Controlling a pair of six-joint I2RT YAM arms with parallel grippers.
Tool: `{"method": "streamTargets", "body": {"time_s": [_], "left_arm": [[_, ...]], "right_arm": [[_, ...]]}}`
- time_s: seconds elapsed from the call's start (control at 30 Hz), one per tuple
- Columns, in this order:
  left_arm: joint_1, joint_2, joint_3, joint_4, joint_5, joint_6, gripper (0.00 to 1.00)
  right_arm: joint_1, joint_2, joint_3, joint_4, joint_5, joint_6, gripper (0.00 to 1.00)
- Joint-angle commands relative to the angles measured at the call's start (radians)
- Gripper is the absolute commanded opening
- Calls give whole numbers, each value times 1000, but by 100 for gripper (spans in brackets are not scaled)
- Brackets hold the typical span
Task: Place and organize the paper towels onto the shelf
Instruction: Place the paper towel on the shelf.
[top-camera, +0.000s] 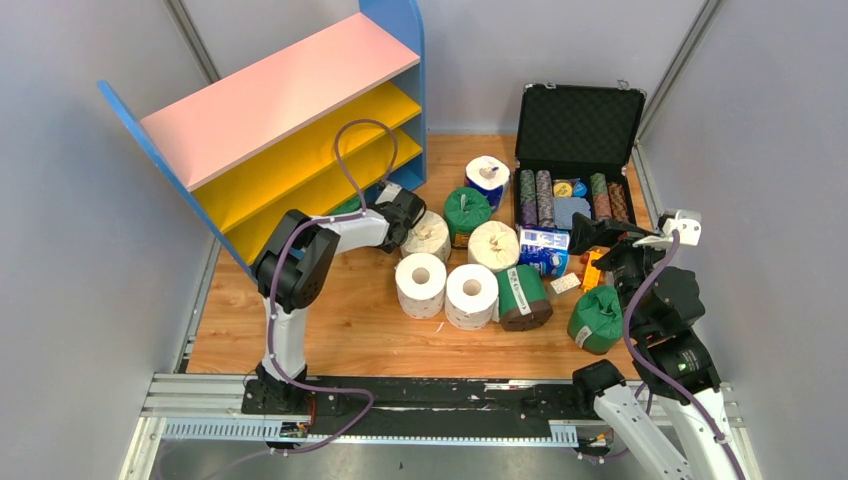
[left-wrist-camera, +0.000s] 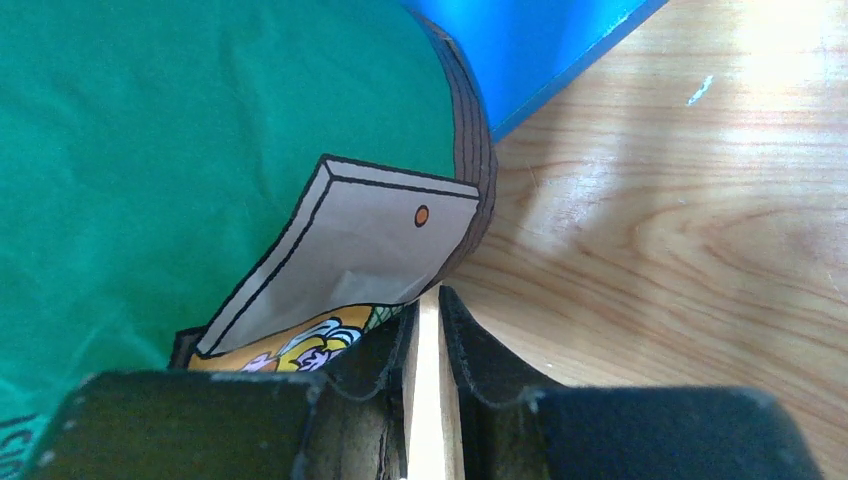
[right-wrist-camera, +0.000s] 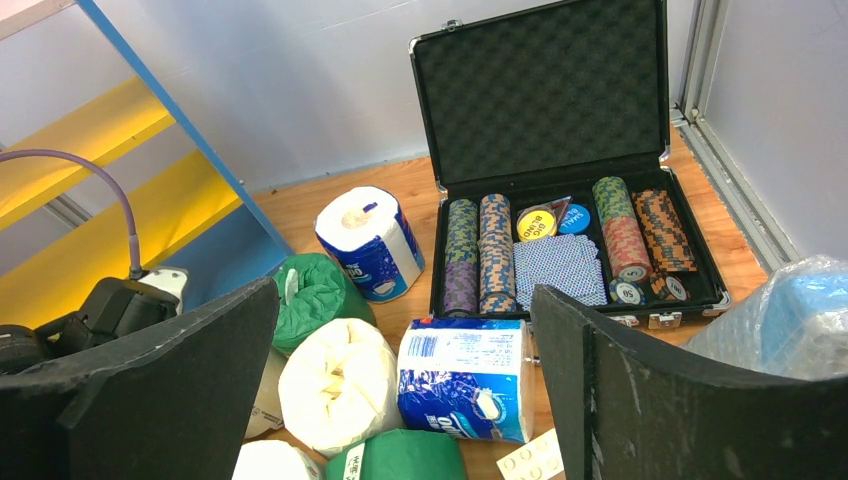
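Several paper towels (top-camera: 470, 290) crowd the wooden tabletop (top-camera: 350, 330) between grey walls, right of the shelf (top-camera: 290, 130). Far right, a black case (top-camera: 580, 125) holds chip stacks (right-wrist-camera: 480, 255). Left end effector (top-camera: 400, 215) pinched closed by the shelf; right end effector (right-wrist-camera: 400, 400) spread wide.

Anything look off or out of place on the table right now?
Yes: the shelf stands tilted, and no roll is visible on its yellow boards. The paper towels lie jumbled on the table, some upright, some tipped, beside an open poker chip case.
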Motion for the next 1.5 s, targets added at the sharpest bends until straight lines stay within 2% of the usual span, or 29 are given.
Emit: {"method": "streamTargets", "body": {"time_s": [0.0, 0.3, 0.53, 0.63, 1.0, 1.47], "left_arm": [[59, -30, 1, -18, 66, -42, 21], [73, -78, -9, -3, 158, 25, 30], [30, -167, 15, -111, 182, 33, 40], [22, -188, 13, -150, 171, 17, 40], [59, -196, 4, -133, 44, 5, 39], [133, -174, 30, -138, 12, -8, 41]], "right_arm": [[-3, 2, 3, 14, -7, -12, 100], [-2, -1, 3, 13, -9, -12, 100], [-2, 3, 5, 13, -11, -9, 100], [-3, 2, 5, 14, -9, -10, 100], [-3, -2, 3, 14, -12, -10, 100], [-2, 1, 3, 14, -13, -9, 100]]}}
